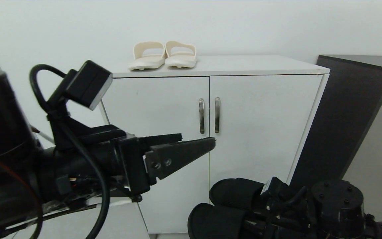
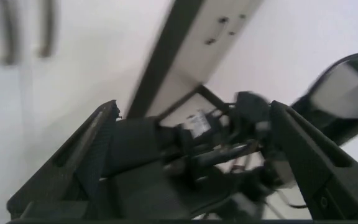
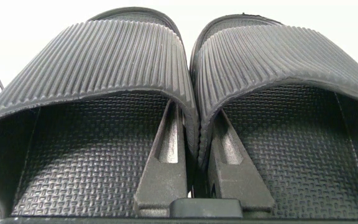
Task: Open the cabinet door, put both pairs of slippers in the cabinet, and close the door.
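A pair of cream slippers rests on top of the white cabinet, near its left end. Both cabinet doors are shut, and their two metal handles meet at the centre seam. My left gripper is open and level in front of the left door, with its tips just below the handles. Its fingers stand wide apart and hold nothing. Low at the front right, my right gripper is shut on the black slippers. It has one finger inside each slipper and pinches the inner strap walls together.
A tall dark cabinet stands close against the white cabinet's right side. A plain white wall runs behind both. The black slippers hang in front of the lower part of the right door.
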Motion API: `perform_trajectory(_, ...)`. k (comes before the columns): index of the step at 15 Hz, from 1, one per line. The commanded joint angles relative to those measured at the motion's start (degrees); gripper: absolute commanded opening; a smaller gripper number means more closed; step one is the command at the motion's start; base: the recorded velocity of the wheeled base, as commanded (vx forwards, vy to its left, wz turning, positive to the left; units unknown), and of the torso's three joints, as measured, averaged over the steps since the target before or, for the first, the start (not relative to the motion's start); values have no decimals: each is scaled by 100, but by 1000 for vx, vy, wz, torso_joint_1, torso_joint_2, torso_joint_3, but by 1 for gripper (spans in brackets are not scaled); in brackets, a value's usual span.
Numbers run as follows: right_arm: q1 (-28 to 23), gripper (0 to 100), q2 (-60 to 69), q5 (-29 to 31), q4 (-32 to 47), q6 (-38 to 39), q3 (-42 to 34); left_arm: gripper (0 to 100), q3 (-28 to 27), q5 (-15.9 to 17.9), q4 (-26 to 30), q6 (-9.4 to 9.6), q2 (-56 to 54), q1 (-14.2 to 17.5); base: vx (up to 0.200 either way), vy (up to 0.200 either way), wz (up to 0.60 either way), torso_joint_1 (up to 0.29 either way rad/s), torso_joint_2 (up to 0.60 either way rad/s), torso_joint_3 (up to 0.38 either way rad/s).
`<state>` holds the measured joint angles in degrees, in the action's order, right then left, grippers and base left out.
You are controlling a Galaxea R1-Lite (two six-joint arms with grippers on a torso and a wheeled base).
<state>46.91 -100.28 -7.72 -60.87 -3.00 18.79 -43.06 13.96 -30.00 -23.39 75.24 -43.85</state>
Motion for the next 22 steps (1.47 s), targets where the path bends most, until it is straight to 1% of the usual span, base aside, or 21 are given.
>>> perform_trajectory(1,2,0,-35,-2,-4,1,-6,100,-458,19,-129,-122,667,-203,0,0,0,0,0,0)
perform_trajectory(2,2,0,-35,-2,-4,1,-24,100,-590,37,-208,-122,834,-203,0,0,0,0,0,0)
perform_trajectory(3,2,0,-44,-11,-4,1,-42,100,-836,46,-252,-122,1124,-203,0,0,0,0,0,0)
perform_trajectory(6,2,0,-53,-2,-83,1,-42,100,-1258,72,-296,-122,1669,-45,0,0,0,0,0,0)
perform_trajectory(7,2,0,-62,-2,-83,1,-42,100,-1390,81,-349,-130,1828,43,0,0,0,0,0,0)
perform_trajectory(9,11,0,-79,-2,-83,-8,-50,100,-1557,221,-392,-130,2038,237,0,0,0,0,0,0)
perform_trajectory(11,11,0,-79,-2,-83,-8,-42,100,-1644,450,-392,-139,2232,544,0,0,0,0,0,0)
perform_trajectory(12,11,0,-79,-2,-83,-8,-42,100,-1697,459,-401,-130,2320,650,0,0,0,0,0,0)
perform_trajectory(15,11,0,-115,-2,-92,-8,-42,100,-1785,406,-463,-139,2504,711,0,0,0,0,0,0)
perform_trajectory(16,29,0,-115,-2,-127,-8,-42,100,-1847,336,-559,-139,2601,711,0,0,0,0,0,0)
perform_trajectory(19,38,0,-132,7,-127,-17,-42,100,-2189,-60,-595,-157,2935,720,0,0,0,0,0,0)
perform_trajectory(20,55,0,-132,25,-127,-17,-42,100,-2207,-139,-595,-218,2961,720,0,0,0,0,0,0)
perform_trajectory(22,64,0,-132,33,-127,-25,-42,100,-2286,-157,-586,-262,3005,720,0,0,0,0,0,0)
